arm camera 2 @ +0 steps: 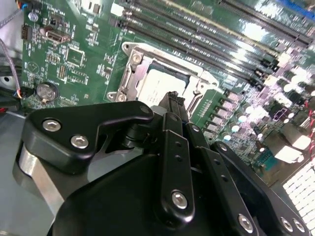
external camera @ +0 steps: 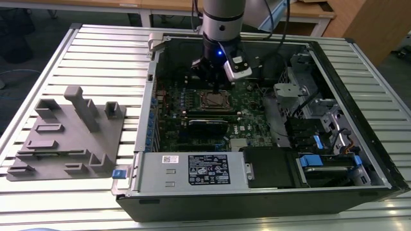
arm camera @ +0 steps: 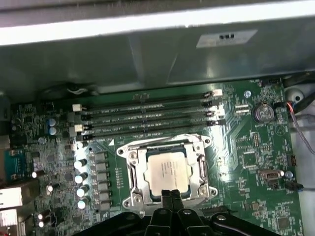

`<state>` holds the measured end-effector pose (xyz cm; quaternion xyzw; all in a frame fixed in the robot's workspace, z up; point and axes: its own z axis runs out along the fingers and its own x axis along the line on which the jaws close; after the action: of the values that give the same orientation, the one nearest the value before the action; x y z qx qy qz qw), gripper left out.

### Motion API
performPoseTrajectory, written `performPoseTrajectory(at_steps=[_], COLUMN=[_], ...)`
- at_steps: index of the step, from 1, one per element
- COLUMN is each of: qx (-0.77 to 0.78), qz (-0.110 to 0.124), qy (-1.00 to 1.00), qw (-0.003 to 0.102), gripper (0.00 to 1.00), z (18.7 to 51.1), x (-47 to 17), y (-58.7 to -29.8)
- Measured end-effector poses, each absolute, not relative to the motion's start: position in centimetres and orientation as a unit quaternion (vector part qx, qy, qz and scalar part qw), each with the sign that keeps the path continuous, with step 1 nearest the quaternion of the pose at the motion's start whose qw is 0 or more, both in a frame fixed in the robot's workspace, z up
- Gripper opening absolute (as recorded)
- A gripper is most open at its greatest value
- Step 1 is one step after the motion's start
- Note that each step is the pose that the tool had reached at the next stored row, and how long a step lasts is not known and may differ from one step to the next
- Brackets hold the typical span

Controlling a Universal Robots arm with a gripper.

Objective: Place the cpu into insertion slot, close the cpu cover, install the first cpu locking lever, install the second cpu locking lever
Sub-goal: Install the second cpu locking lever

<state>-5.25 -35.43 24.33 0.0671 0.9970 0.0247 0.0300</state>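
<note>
Silvery-tan, the cpu (arm camera: 169,169) lies seated flat in the insertion slot (arm camera: 147,194) with the cpu cover (arm camera: 134,173) framing it, directly beneath the gripper (arm camera: 172,197), whose jaws are narrowed together, empty, over the socket.

Slatted metal table (external camera: 96,53) carries an open computer case (external camera: 257,192); grey fixture block (external camera: 67,137) (exterior view's left) beside it

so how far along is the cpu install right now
The cpu already sits in the insertion slot, and the cpu cover looks closed down around it. The end effector is right over the socket, fingers together, holding nothing, apparently working on a lever. Whether either locking lever is latched can't be told from these views.
</note>
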Motion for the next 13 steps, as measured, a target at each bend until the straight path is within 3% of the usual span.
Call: performPoseTrajectory(at_steps=[13], qx=[0.067], qz=[0.025], qy=[0.997], qw=[0.030], gripper=[0.11], z=[24.2], x=[-5.2], y=[-37.8])
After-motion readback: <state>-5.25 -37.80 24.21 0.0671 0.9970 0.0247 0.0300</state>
